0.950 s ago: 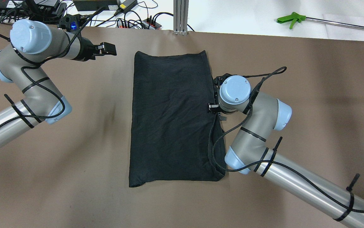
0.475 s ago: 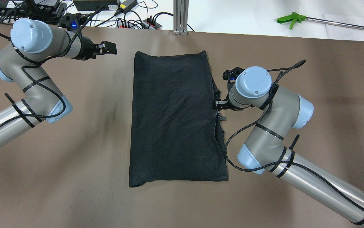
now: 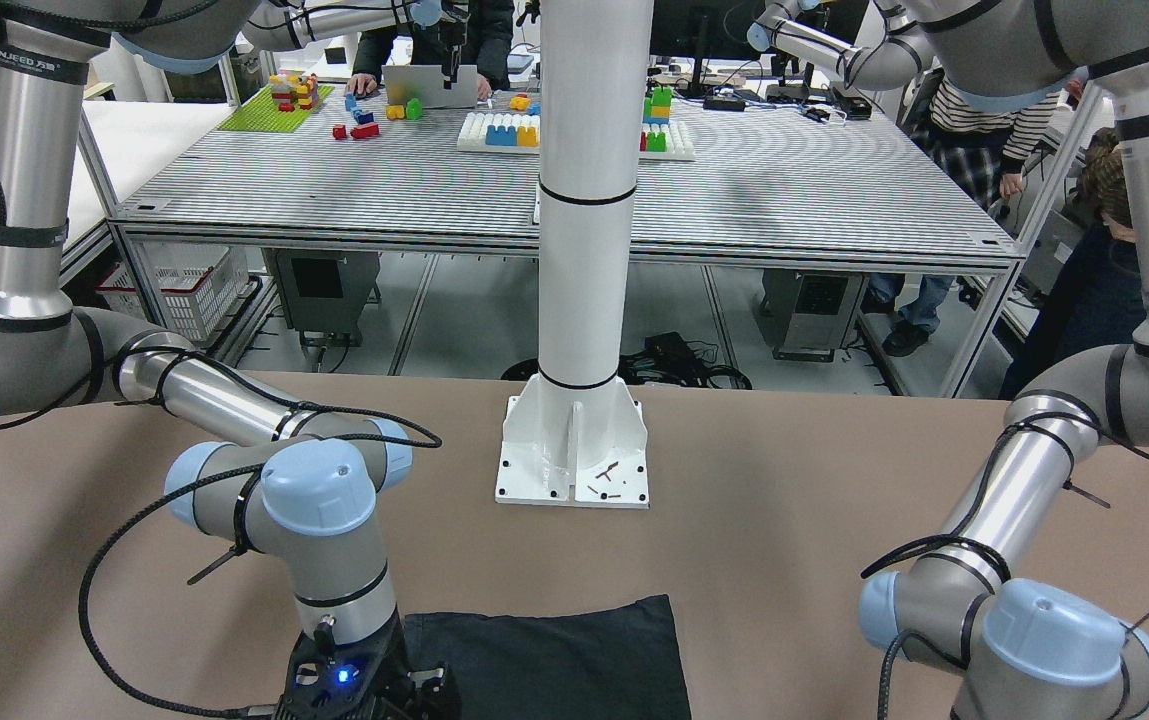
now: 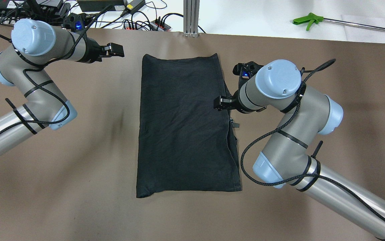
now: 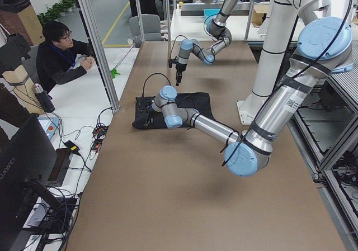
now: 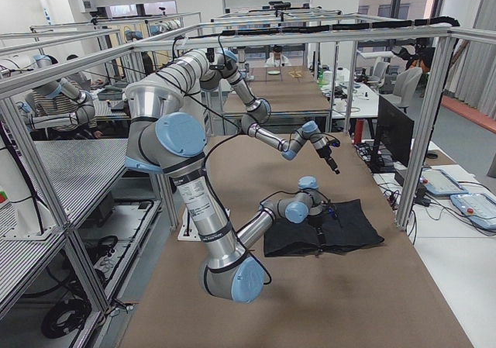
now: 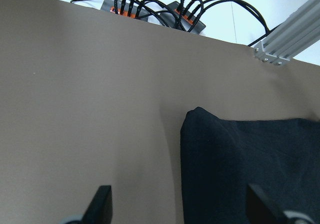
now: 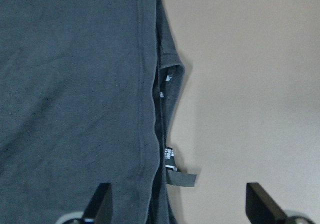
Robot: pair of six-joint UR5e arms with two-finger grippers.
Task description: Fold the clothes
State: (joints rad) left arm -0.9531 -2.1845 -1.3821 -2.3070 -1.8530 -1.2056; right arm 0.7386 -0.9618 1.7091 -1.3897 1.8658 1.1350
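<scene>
Black garment [image 4: 185, 127]: right-hand hem, bunched a second ago, now lies flat; cloth rests as a long folded rectangle mid-surface [image 4: 78, 167], its small label [image 8: 180, 178] poking out beside the hem. Right claw [image 4: 219, 103] has lifted clear and hangs above that hem, fingers spread, holding nothing. Left claw [image 4: 116, 51] is likewise released, hovering off the far left corner. Judgement: lengthwise fold done and let go; a crosswise fold likely comes next.
</scene>
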